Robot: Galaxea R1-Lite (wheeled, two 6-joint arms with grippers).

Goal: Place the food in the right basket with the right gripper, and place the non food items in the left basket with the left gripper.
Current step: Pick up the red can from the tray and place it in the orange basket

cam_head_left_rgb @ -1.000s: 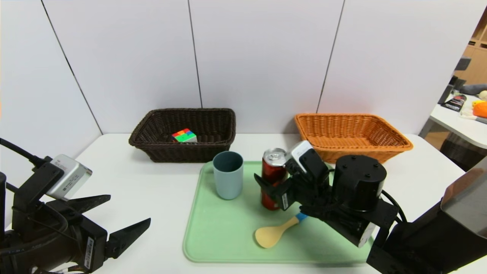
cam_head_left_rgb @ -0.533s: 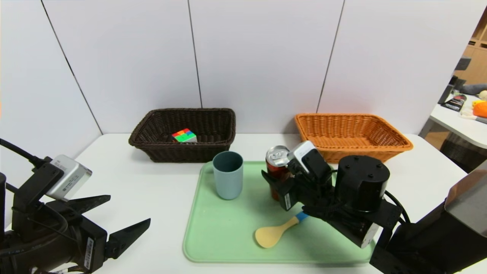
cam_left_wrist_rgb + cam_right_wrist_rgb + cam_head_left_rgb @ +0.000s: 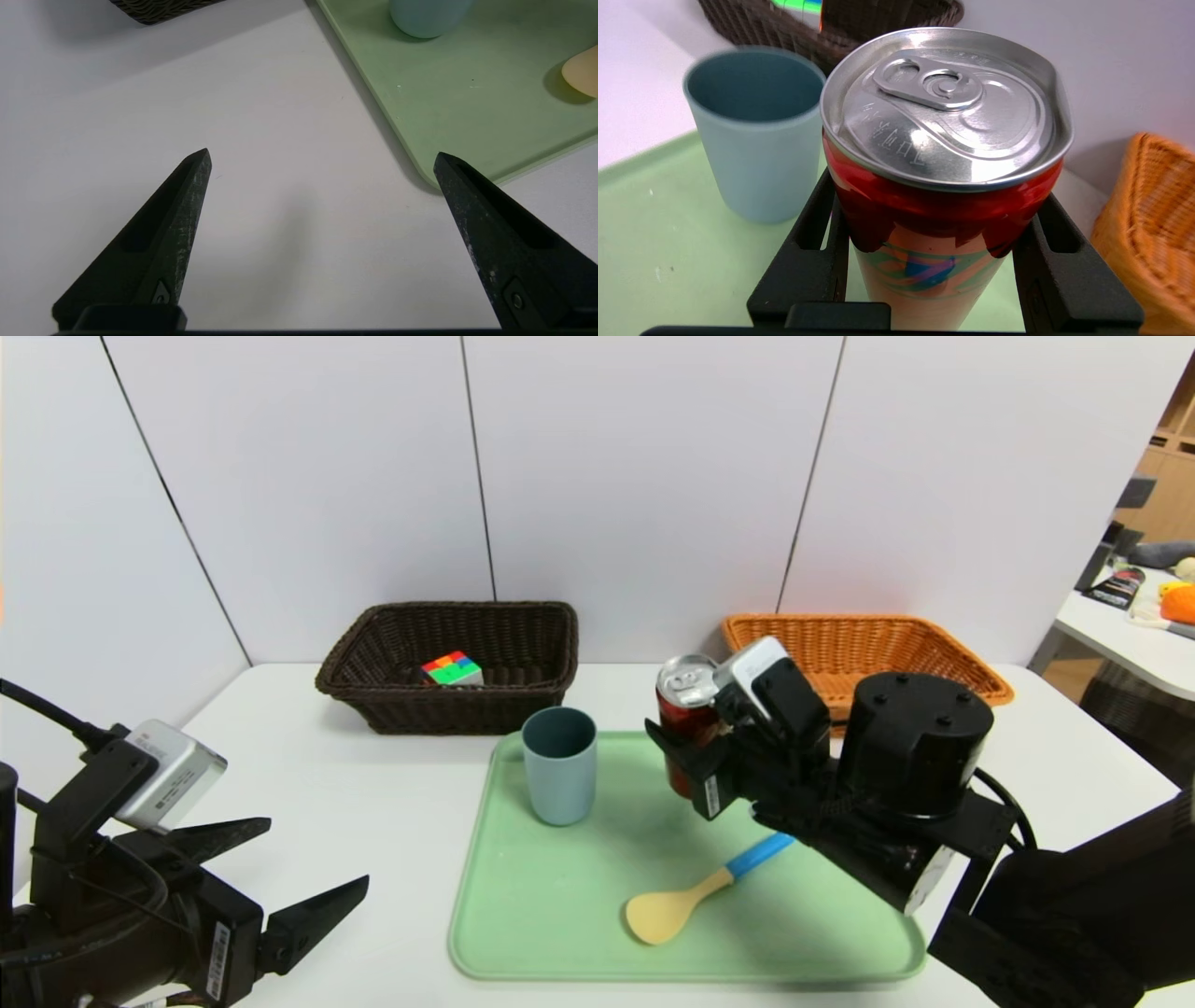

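Note:
My right gripper (image 3: pixel 686 761) is shut on the red can (image 3: pixel 681 709), holding it tilted in the air above the green tray (image 3: pixel 560 915). The wrist view shows the can (image 3: pixel 943 200) clamped between both black fingers (image 3: pixel 822 233). The orange-tan basket (image 3: pixel 934 658) stands behind and to the right of the can. On the tray stand the blue-grey cup (image 3: pixel 560 765) and the yellow spoon with a blue handle (image 3: pixel 695 891). The puzzle cube (image 3: pixel 452 669) lies inside the dark brown basket (image 3: pixel 373 695). My left gripper (image 3: pixel 308 873) hangs open, low at the front left, over bare table (image 3: pixel 322 156).
The white table (image 3: pixel 355 793) ends at white wall panels just behind the baskets. Another table with clutter (image 3: pixel 1144 607) stands off to the far right. The tray's near corner (image 3: pixel 420 158) lies close to my left gripper's fingers.
The right gripper closed on the can and lifted it off the tray, upward and slightly toward the orange-tan basket. More of the spoon's blue handle now shows. The left arm stayed put.

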